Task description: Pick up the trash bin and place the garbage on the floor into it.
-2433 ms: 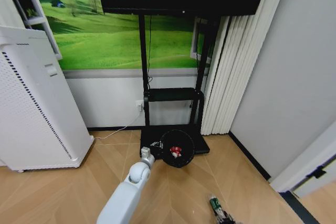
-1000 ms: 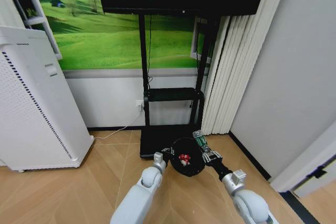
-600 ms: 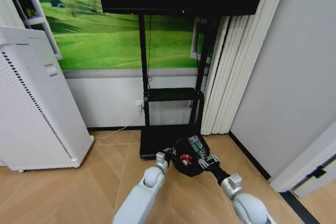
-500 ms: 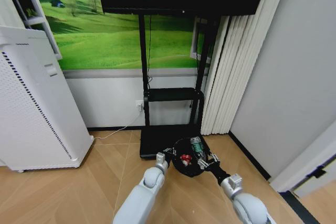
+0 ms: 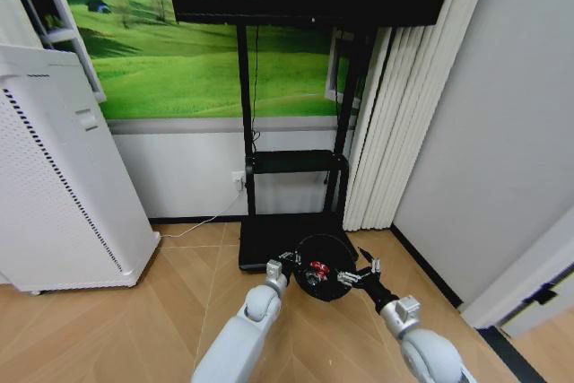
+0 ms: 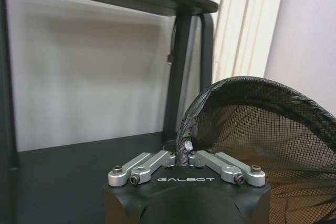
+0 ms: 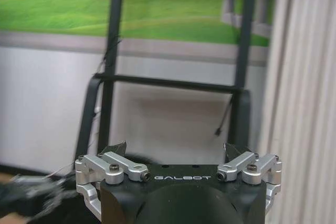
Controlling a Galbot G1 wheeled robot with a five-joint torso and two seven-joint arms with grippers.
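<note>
While left claw [image 5: 289,258] pinches trash bin [image 5: 323,266] rim (garbage [image 5: 317,269] inside), right claw [image 5: 362,267] spread beside it.

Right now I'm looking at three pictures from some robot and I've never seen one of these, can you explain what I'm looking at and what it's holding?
This is a wheeled robot with two arms, each ending in a two-fingered gripper. The wide picture comes from a camera on its head, looking down at a wooden floor in front of a black TV stand. The other two come from cameras on its wrists.

The left gripper is clamped on the rim of a small black mesh trash bin, holding it up; the left wrist view shows the fingers pinching that rim. A red piece of garbage lies inside the bin. The right gripper hangs beside the bin with its fingers spread and nothing in them. A white perforated appliance stands off to the left.
</note>
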